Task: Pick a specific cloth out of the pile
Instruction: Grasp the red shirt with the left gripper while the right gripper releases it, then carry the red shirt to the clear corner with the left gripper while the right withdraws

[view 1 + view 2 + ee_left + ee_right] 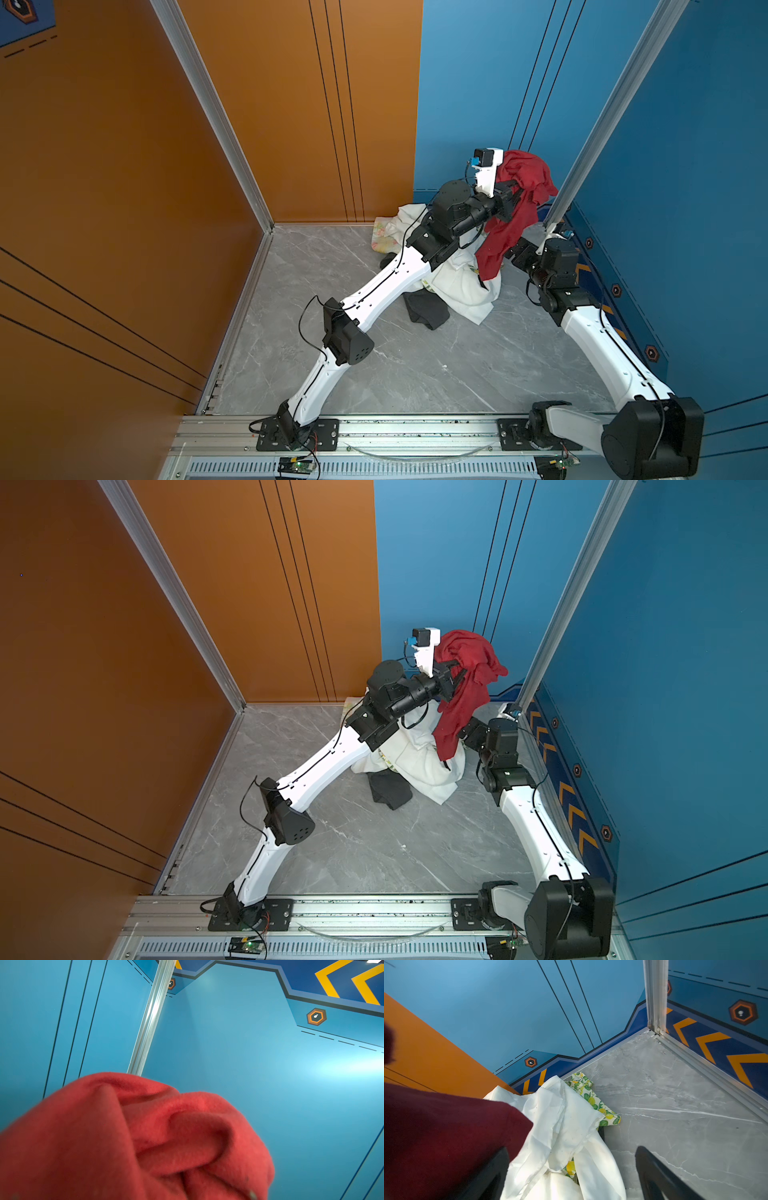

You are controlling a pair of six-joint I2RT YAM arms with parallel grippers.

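Left gripper (510,192) is clamped on the cloth (515,216), held up high at the far right near the corner post (582,158), tail hanging to the right edge of the pile (461,286), right gripper (572,1149) sitting beside it with fingers spread wide, loads of bare table (415,365) near and left.

One red cloth (511,232), two arms (390,278) (602,345)

Two arms: glossy white moulded links (390,282), black joint housings (353,345), thin black cables (299,323) looping mid-frame; right gripper (572,1149) fingers (654,1169) matte black.
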